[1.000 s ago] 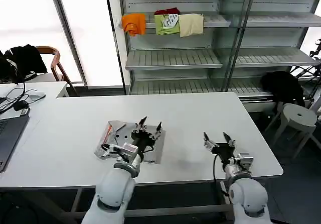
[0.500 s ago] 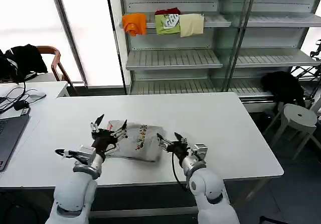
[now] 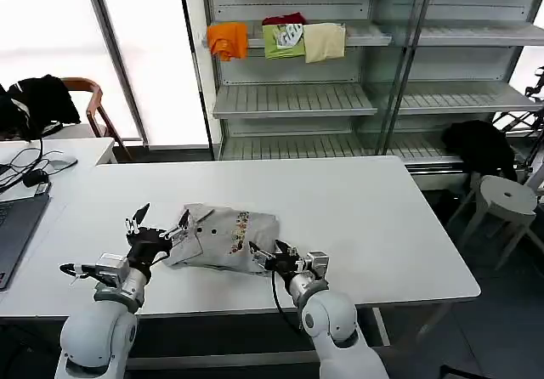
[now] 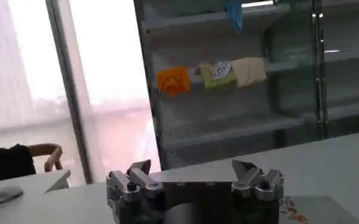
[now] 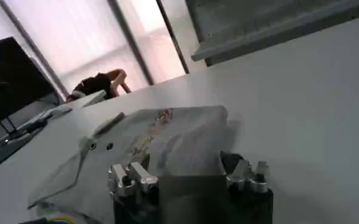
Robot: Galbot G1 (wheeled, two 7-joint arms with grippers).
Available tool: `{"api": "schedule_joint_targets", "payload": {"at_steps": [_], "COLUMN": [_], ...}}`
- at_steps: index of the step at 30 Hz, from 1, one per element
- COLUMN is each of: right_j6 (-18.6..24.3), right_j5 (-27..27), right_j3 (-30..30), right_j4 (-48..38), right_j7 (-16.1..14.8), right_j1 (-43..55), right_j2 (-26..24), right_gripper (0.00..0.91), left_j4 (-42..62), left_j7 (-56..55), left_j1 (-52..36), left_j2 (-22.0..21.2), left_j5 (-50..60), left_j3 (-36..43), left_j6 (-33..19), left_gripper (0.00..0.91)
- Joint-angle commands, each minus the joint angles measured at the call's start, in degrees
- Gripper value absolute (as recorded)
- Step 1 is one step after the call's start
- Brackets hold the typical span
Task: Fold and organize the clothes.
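Observation:
The clothes are one light grey T-shirt (image 3: 223, 236), lying folded and slightly rumpled on the white table (image 3: 365, 209), its small multicoloured print facing up. My left gripper (image 3: 159, 223) hovers open at the shirt's left edge, fingers spread and nothing between them. In the left wrist view that gripper (image 4: 194, 173) stands open above the table, with a corner of the T-shirt (image 4: 316, 210) beside it. My right gripper (image 3: 269, 251) is open at the shirt's near right corner. The right wrist view shows this gripper (image 5: 188, 173) wide open with the T-shirt (image 5: 161, 137) just beyond its fingertips.
A shelf unit (image 3: 293, 98) behind the table holds orange (image 3: 227, 39), green (image 3: 283, 39) and cream (image 3: 324, 42) folded garments. A laptop (image 3: 15, 226) and cables lie at the table's left end. A chair with black clothing (image 3: 38, 98) stands left, a stool (image 3: 506, 196) right.
The left gripper has moved from over the shirt to its left edge. The right gripper has swung in from the table's right to the shirt's near right corner. The shirt looks more bunched.

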Motion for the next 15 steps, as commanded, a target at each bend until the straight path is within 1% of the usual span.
{"api": "schedule_joint_targets", "payload": {"at_steps": [1, 2, 8, 15], "right_j6": [-0.39, -0.37, -0.33, -0.32], "right_j5": [0.68, 0.69, 0.58, 0.21], "right_j3": [-1.58, -1.60, -1.42, 0.21], "right_j4": [-1.26, -1.28, -1.05, 0.39], "right_j7": [1.31, 1.38, 1.65, 1.80], "right_j1": [0.13, 0.12, 0.02, 0.27], "right_j2": [0.11, 0.14, 0.36, -0.28], "right_gripper": [0.111, 0.000, 0.000, 0.000], "left_j4": [0.09, 0.10, -0.05, -0.09], "left_j7": [-0.07, -0.07, -0.14, -0.15], "left_j1": [1.15, 1.17, 1.20, 1.79], "left_j2": [0.73, 0.75, 0.71, 0.33], "left_j5": [-3.02, -3.06, -3.18, -3.10], "left_j3": [-2.26, -2.32, -2.53, -2.11], "left_j6": [0.12, 0.14, 0.15, -0.10], "left_gripper": [0.907, 0.907, 0.907, 0.907]}}
